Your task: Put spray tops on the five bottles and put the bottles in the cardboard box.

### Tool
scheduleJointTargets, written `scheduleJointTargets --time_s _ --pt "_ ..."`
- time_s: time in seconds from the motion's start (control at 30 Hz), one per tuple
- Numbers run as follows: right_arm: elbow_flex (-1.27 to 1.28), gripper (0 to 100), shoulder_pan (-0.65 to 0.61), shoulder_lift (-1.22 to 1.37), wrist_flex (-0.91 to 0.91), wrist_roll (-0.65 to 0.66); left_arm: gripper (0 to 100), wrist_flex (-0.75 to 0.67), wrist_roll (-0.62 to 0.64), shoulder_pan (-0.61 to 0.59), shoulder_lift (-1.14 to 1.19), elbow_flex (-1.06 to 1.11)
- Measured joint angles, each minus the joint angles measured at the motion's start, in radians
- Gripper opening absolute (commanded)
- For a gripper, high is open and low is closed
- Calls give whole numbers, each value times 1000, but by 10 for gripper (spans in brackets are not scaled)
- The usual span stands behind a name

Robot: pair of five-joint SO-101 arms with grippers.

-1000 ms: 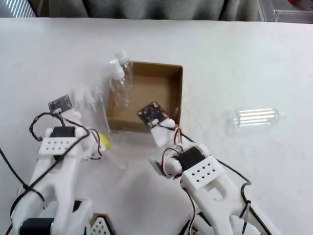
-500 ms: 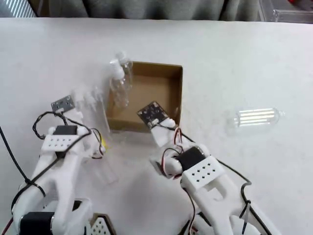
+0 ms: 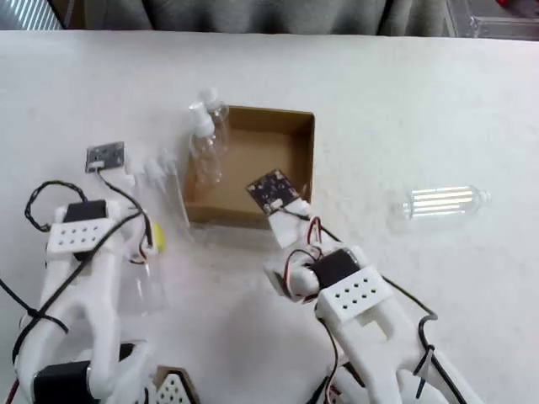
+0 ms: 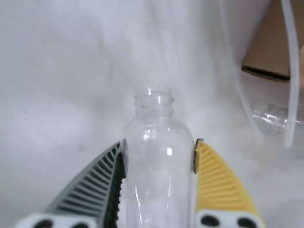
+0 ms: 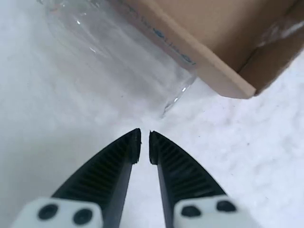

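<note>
The white, matte table [image 3: 404, 101] runs back to a grey drape [image 3: 253, 13] at 12 o'clock, with a clear bin [image 3: 497, 25] at 1 o'clock. The box [image 3: 307, 160], brown cardboard, square and open-topped, sits just toward 11 o'clock from centre. Two capped bottles [image 3: 206, 147], clear plastic with white tops, stand at its 9 o'clock wall; whether they are inside or outside it I cannot tell. Bare table lies just beyond them. A loose bottle [image 3: 442, 202], clear and ridged with glare, lies on its side at 3 o'clock, well apart from the box. The left arm [image 3: 80, 240] stands at 8 o'clock and the right arm [image 3: 349, 290] at 5 o'clock, both white plastic with black cables.

From the left wrist, the table is the same pale, faintly grainy surface. The left end effector [image 4: 159, 152] is grasping the held bottle [image 4: 159, 190]: a grey ribbed finger and a yellow one press its rounded shoulders. Its threaded neck is open, with no top. A box corner [image 4: 275, 42] and thin clear tubes [image 4: 289, 71] lie beyond.

From the right wrist, the right end effector [image 5: 145, 142] is clenched to a thin slit and holds nothing, its black ribbed fingers [image 5: 114, 171] over bare table. A lying bottle [image 5: 118, 61], clear and smooth, rests along the box wall [image 5: 190, 57].
</note>
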Motion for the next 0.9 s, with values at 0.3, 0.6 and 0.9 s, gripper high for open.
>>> scheduleJointTargets --time_s 0.3,0.6,0.9 --pt "-3 21 43 0 0 2 43 17 -322 -6 0 -9" --pt "-3 21 52 0 0 2 234 11 -371 -31 0 -11" --pt "-3 21 52 0 0 2 242 -31 -379 -34 3 40"
